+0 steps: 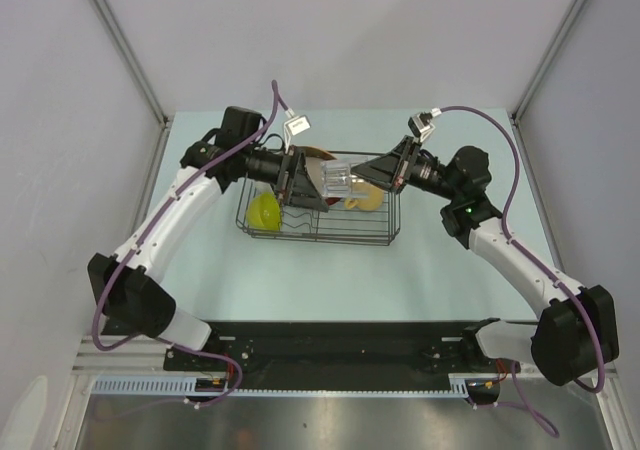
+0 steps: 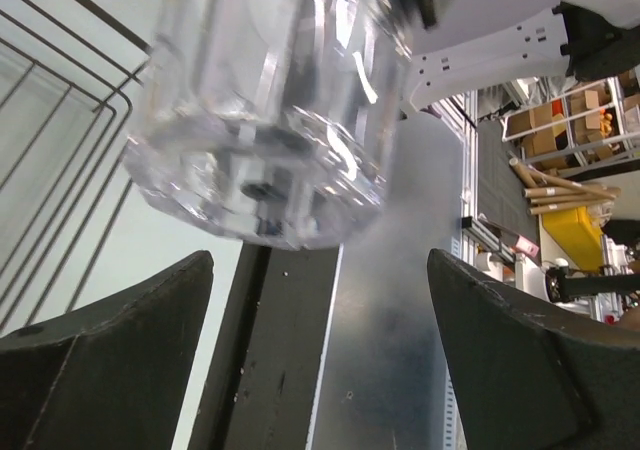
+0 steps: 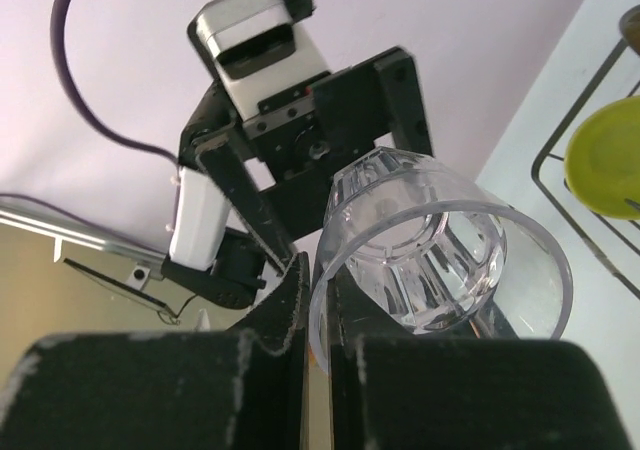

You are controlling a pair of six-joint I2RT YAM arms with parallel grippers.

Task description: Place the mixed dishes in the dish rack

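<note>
Pinching the small clear glass (image 3: 440, 250) by its rim, the right gripper (image 3: 318, 290) holds it above the dish rack (image 1: 392, 232) at the top view's centre. Its base points toward the left gripper (image 2: 320, 310), whose spread, empty jaws sit just below it in frame.

blocked: small clear glass (image 2: 270, 100) ahead of left tool (image 2: 315, 260); free: table (image 1: 320, 285) nearside of dish rack (image 1: 320, 239)

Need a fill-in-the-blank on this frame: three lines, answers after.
The right gripper is shut on the ____ of the small clear glass.
The left gripper faces the glass with its jaws ____.
In the top view, the lime-green bowl sits at the dish rack's ____ end.
Missing: rim; open; left.
</note>
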